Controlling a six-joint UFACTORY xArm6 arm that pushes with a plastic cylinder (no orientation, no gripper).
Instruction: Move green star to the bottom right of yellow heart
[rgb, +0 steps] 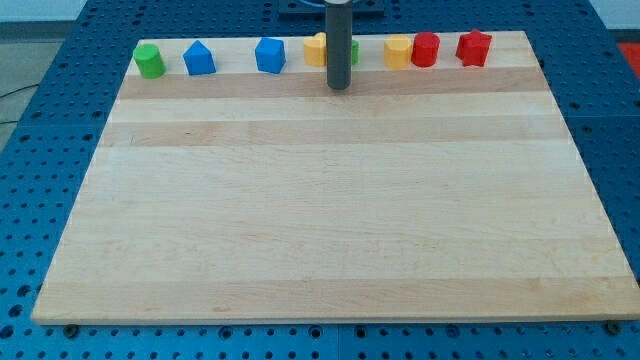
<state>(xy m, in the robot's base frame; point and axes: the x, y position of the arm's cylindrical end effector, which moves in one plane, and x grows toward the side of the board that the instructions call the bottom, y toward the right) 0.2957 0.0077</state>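
The green star (354, 52) sits in the row of blocks along the view's top edge of the board, mostly hidden behind my rod. The yellow heart (316, 48) lies just to its left, also partly hidden by the rod. My tip (339, 87) rests on the board just below these two blocks, between them, slightly nearer the view's bottom.
The same top row holds a green cylinder (150, 60), a blue pentagon-like block (199, 58), a blue block (270, 54), a yellow hexagon (398, 50), a red cylinder (425, 49) and a red star (474, 47). The wooden board (330, 220) lies on a blue perforated table.
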